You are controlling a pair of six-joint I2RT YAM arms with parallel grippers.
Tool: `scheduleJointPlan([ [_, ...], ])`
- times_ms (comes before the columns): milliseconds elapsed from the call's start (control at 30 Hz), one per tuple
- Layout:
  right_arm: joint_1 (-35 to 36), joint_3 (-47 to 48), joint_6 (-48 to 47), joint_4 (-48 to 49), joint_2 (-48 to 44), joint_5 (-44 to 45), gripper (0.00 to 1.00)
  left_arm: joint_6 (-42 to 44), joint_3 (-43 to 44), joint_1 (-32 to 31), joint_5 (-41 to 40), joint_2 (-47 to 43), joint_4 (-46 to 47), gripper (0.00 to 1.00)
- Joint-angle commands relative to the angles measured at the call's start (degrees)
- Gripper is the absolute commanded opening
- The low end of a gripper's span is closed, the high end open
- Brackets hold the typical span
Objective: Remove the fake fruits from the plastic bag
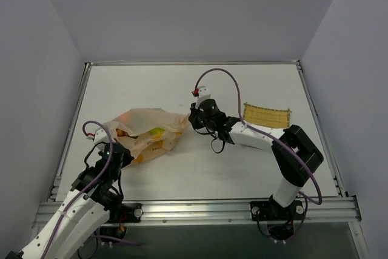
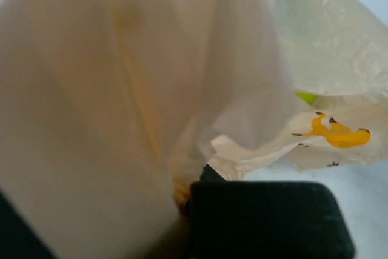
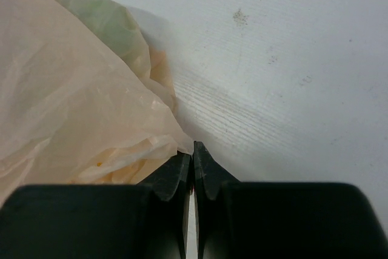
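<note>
Your plastic bag is lying on the worktop, left of centre, crumpled and stretched out between the two arms. The fake fruits are all still inside it. From the top camera you can only really pick out one round light-green fruit through the film near the middle, plus a reddish-orange blur toward the bag's far left that's too faint to tell what it is.

Your left claw is at the bag's near-left edge. Its wrist cam is basically all bag, with film bunched down between the black fingers, so it's grasping the bag. You can see a printed orange mark off to the right.

Your right claw is clenched, tips pressed together, and the bag's right corner runs straight into them, so it looks pinched.

The yellow woven mat sits well apart, on the right
</note>
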Motion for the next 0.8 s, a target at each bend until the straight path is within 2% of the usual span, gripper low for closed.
scheduleJointPlan([
  [0, -3.14, 2.03, 2.92, 1.97, 1.31, 3.31, 0.00, -2.50, -0.57, 0.09, 4.08, -3.19, -5.64, 0.02],
  [133, -5.34, 9.31, 6.45, 2.32, 5.78, 1.02, 0.00, -1.80, -2.41, 0.00, 4.61, -4.34, -5.92, 0.02],
  [233, -5.78, 16.17, 8.82, 1.71, 10.79, -1.87, 0.00, -1.62, -4.43, -0.08, 6.28, -3.81, -2.32, 0.02],
  [367, -6.05, 17.51, 9.71, -0.14, 12.22, -2.40, 0.00, -1.10, -6.63, -0.35, 7.78, -1.27, 2.87, 0.02],
  [467, -5.96, 13.13, 5.24, -3.12, 7.22, -6.69, 0.23, 0.30, -6.20, -0.52, 7.43, -0.30, 5.16, 0.03],
  [500, -5.96, 11.37, 4.09, -5.22, 5.11, -7.24, 0.44, 0.74, -5.59, -0.52, 7.34, -0.38, 5.68, 0.02],
  [600, -6.05, 4.69, 0.92, -9.62, -5.25, -7.24, 0.80, 1.71, -5.14, -0.61, 6.73, -1.00, 6.57, 0.02],
  [667, -5.78, 2.05, -0.48, -13.39, -13.08, -7.15, 0.87, 1.80, -5.06, -0.70, 6.73, -0.82, 7.27, 0.02],
  [767, -4.39, 1.60, -1.45, -16.57, -21.50, -7.24, 0.85, 1.28, -5.14, -0.70, 7.51, -0.21, 8.32, 0.02],
])
